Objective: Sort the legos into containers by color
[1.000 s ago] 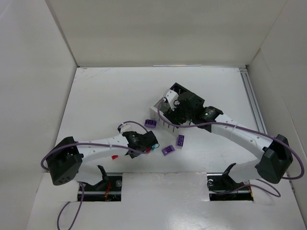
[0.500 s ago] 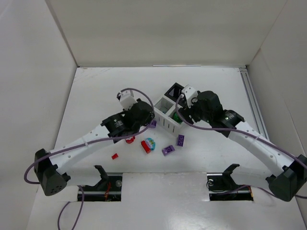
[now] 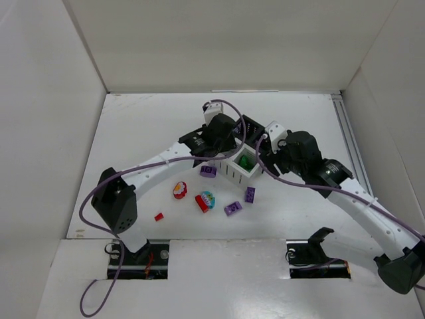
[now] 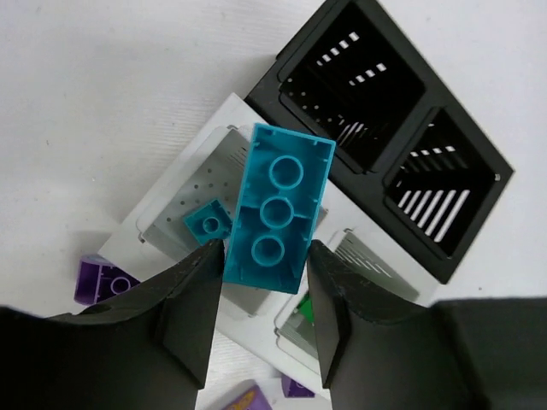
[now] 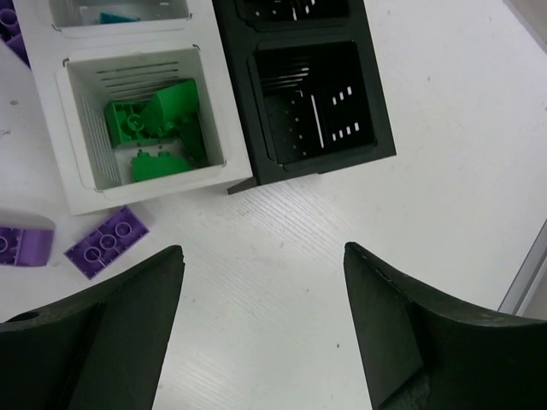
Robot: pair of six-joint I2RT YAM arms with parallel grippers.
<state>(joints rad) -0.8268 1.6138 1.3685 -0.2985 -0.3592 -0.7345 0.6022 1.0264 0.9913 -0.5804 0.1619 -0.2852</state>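
Teal brick (image 4: pixel 278 209), three studs showing, is pinched by its long sides between the fingers of the left claw (image 4: pixel 265 252). It hangs above a white bin (image 4: pixel 162 222) at one corner of the block. Left arm (image 3: pixel 159 163) bends at the elbow and reaches across the table (image 3: pixel 133 133) to the bins.

Right claw (image 5: pixel 261 256) is spread wide with nothing between its fingers. It is poised over bare table just beside the second white bin (image 5: pixel 218 120) and one of the black bins (image 4: pixel 406 137). Right arm (image 3: pixel 345 193) bends in from the right.

The white bin under the held brick has one small teal piece (image 4: pixel 209 224) on its floor. The second white bin holds green bricks (image 5: pixel 154 120), perhaps three; they are heaped, so the count is unsure. The two black bins join the white pair.

Loose on the table near the block lie three purple bricks (image 3: pixel 208 171), a red brick (image 3: pixel 201 203) and a smaller red one (image 3: pixel 159 216).
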